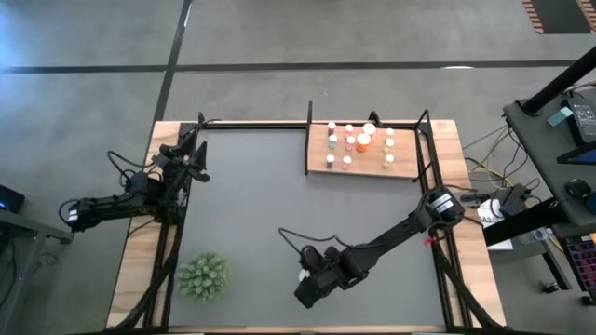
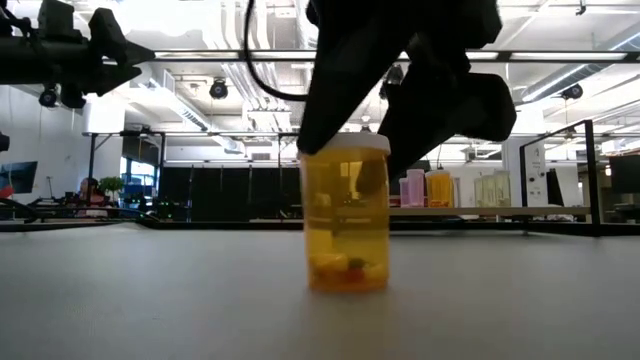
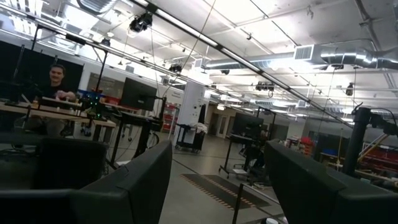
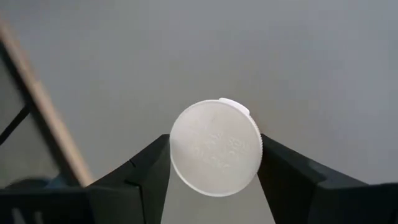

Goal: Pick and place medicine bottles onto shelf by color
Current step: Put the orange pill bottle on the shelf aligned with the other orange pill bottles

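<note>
Orange medicine bottle (image 2: pixel 346 212) held upright just above the dark grey mat (image 1: pixel 279 205), down near the front edge and a bit right of centre, white cap (image 4: pixel 216 148) on top. Right gripper (image 1: pixel 307 279) over it, jaws pressed against the cap from both sides, so gripping the bottle by its cap. Loads of bare mat all round it, nothing close by; the spiky green plant (image 1: pixel 203 276) well off toward the front left corner.

Shelf (image 1: pixel 363 151) right of centre on the bench, up against the back edge, black posts at its corners. Roughly a dozen small bottles standing on it in loose rows, too tiny from above for a clean count by colour; orange, pink and pale ones visible.

Low view only: bottle see-through, a few pills lying at the bottom. Right wrist view only: cap face straight on, jaws hugging its rim. High view only: whole layout.

Left gripper (image 1: pixel 191 158) parked above the left edge of the bench near the back corner, jaws apart and holding nothing. Left wrist view just room beyond, one person (image 3: pixel 56 81) at a desk.
</note>
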{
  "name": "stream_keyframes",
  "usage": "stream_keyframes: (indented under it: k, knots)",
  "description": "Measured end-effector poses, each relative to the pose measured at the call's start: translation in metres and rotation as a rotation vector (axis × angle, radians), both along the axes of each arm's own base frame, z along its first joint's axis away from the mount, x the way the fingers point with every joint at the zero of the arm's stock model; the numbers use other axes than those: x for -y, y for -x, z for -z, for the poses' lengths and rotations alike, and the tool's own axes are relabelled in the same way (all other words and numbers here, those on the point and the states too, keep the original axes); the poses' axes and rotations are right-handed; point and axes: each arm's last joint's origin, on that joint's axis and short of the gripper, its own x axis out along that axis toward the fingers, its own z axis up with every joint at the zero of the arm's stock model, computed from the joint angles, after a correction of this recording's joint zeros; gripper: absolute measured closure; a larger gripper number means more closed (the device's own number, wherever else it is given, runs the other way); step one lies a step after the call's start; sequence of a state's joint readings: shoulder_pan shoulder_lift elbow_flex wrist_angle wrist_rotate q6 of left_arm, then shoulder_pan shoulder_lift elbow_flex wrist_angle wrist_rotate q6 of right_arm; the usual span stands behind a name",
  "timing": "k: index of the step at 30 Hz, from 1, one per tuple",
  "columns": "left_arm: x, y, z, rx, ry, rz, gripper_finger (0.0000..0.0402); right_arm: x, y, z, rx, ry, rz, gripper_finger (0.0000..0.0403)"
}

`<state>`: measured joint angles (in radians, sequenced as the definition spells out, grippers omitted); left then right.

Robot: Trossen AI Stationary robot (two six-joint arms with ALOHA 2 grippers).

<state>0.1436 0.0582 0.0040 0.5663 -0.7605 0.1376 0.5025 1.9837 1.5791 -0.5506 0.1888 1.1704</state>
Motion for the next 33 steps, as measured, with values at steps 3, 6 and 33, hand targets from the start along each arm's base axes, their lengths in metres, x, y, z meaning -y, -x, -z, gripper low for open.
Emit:
stream_keyframes:
  k: [3,6,33]
  knots:
    - [0.0,0.0,0.0,0.0,0.0,0.0,0.0162,0.011,0.001,-0.004,-0.018,0.034,0.081,0.0202]
    - [0.0,0.0,0.0,0.0,0.0,0.0,0.0162,0.024,0.005,-0.009,-0.046,0.091,0.144,0.0202]
    - [0.0,0.0,0.0,0.001,0.0,0.0,0.0162,0.179,0.105,-0.056,0.034,0.09,0.634,0.0202]
